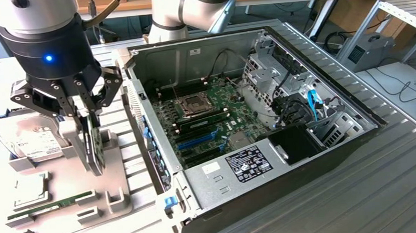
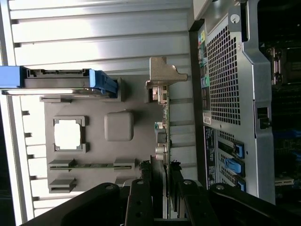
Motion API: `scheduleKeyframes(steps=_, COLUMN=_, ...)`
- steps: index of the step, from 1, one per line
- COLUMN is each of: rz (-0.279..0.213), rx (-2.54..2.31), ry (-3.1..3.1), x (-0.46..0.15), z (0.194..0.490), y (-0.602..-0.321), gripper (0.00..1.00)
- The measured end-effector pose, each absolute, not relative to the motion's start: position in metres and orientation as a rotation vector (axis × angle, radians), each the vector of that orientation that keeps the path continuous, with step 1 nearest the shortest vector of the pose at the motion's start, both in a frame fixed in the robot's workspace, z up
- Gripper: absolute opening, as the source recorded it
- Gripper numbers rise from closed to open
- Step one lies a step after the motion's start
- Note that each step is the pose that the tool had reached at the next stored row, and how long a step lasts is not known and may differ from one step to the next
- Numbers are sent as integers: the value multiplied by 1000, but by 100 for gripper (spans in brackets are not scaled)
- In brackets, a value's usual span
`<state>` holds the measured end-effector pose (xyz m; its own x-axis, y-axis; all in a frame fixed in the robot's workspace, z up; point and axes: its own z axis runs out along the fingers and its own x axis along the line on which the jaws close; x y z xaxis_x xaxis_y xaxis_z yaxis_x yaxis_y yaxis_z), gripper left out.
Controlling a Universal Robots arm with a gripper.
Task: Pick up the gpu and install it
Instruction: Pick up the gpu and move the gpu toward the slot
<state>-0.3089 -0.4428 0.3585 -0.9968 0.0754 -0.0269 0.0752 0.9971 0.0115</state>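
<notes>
The gpu (image 1: pixel 92 149) is a thin dark card standing on edge over the grey fixture tray (image 1: pixel 120 191), to the exterior view's left of the open computer case (image 1: pixel 266 161). My gripper (image 1: pixel 86 119) is shut on the card's upper edge. The wrist view looks down the card (image 2: pixel 162 123) edge-on, with its silver bracket (image 2: pixel 162 75) at the far end and my gripper (image 2: pixel 162 188) clamped on either side. Whether the card's lower edge still touches the tray I cannot tell. Inside the case, the motherboard (image 1: pixel 208 114) shows blue expansion slots (image 1: pixel 195 142).
On the tray lie a silver hard drive (image 1: pixel 33 139), a processor (image 1: pixel 30 190) and a green RAM stick (image 1: pixel 52 205). The case's perforated rear wall (image 2: pixel 230 89) stands close beside the card. Cables and a drive cage (image 1: pixel 291 97) crowd the case's far side.
</notes>
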Motion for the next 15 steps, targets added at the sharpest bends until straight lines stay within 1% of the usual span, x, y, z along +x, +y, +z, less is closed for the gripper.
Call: scheduleKeyframes(steps=15, rz=16, rx=117, ry=3112, x=-309, z=366, y=-443, gripper=27)
